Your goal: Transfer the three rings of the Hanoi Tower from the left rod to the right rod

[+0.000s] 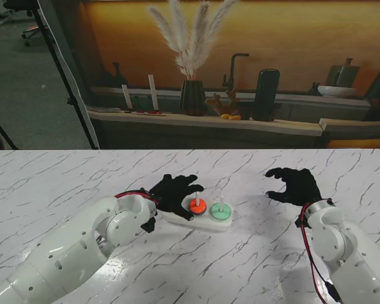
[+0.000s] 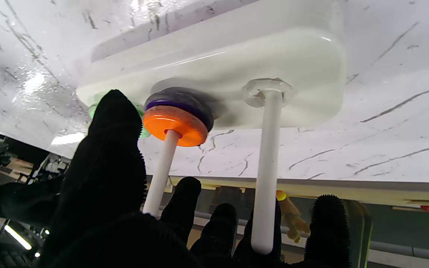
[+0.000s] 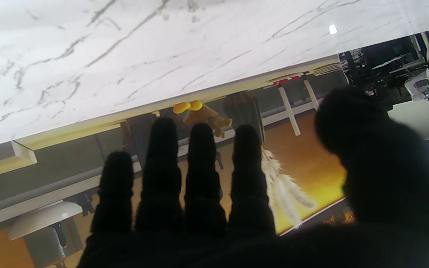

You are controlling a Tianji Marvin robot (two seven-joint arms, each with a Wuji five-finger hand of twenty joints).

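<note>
The white Hanoi base (image 1: 207, 223) lies mid-table. An orange ring (image 1: 197, 205) sits on its middle rod, and the left wrist view shows it (image 2: 173, 126) stacked on a purple ring (image 2: 184, 106). A green ring (image 1: 220, 213) rests on the right rod, mostly hidden behind my thumb (image 2: 93, 109). The left rod (image 2: 268, 156) stands bare between my fingers. My left hand (image 1: 174, 193) hovers open over the base's left end and holds nothing (image 2: 106, 178). My right hand (image 1: 294, 185) hangs open above the table, well right of the base (image 3: 214, 208).
The marble table (image 1: 63, 183) runs far to both sides of the base. Beyond its far edge stands a low shelf with a dark vase of pampas grass (image 1: 192, 95), a black cylinder (image 1: 266, 94) and small figures.
</note>
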